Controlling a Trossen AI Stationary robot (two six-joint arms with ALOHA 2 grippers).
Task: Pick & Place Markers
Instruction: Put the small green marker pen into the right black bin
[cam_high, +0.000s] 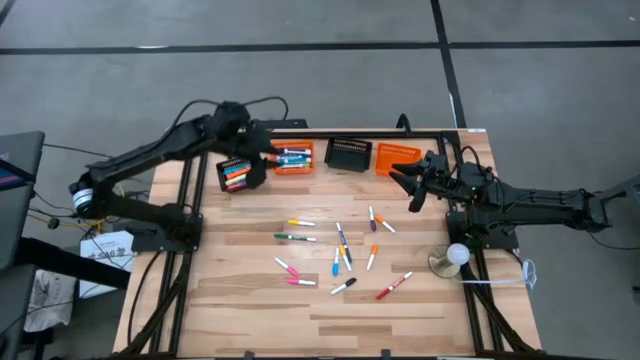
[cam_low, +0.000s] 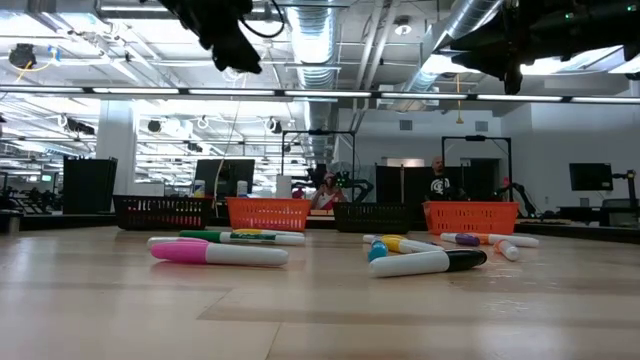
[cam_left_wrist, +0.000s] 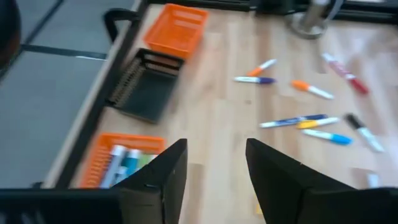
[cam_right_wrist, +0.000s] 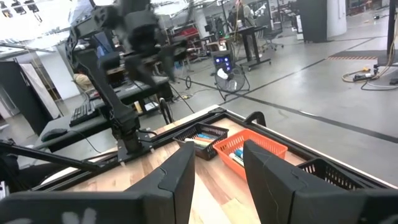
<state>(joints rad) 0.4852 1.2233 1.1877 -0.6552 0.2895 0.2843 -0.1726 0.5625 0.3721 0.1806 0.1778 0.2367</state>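
Orange-capped marker (cam_high: 373, 219) nearest, lying upright-ish just inboard of my empty, spread-open right gripper (cam_high: 412, 187); left gripper (cam_high: 262, 158), open, hovering over baskets.

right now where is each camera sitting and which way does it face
High view: overhead, looking straight down on the pale wooden table, both dark arms in shot.
Low view: at tabletop level, looking across a pink-capped white marker into the room; arms overhead.
Left wrist view: above the far edge, past the open left tool toward scattered markers.
Right wrist view: past the open right tool toward the left arm.
Both wrist views share the orange slatted basket holding markers.
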